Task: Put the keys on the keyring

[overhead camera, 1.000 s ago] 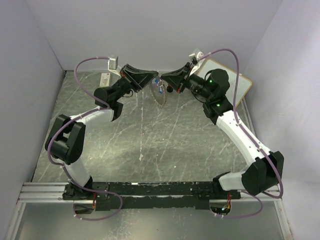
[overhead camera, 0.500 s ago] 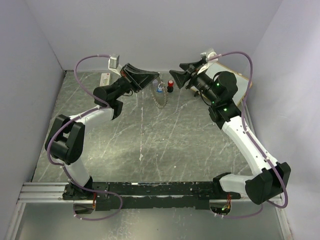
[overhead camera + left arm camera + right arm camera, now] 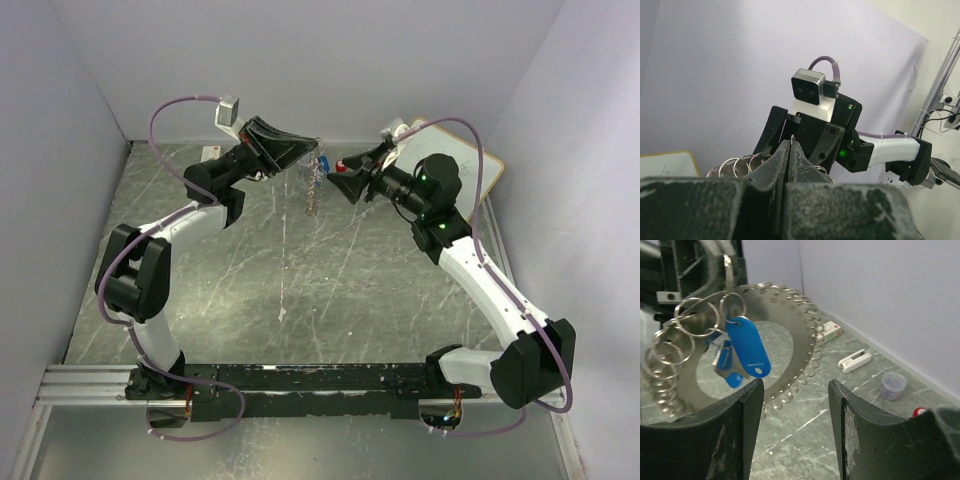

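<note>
Seemingly both keys (image 3: 746, 346) already hung on the keyring (image 3: 802, 347), left gripper (image 3: 790, 150) clamping it, right gripper (image 3: 795, 390) wide, empty.

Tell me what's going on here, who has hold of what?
The left gripper is shut on the keyring, holding it up in the air above the table near the back wall. The blue keys dangle from small loops at the ring's rim, so they appear to be on it already. The right gripper faces the ring with open jaws and holds nothing.
</note>
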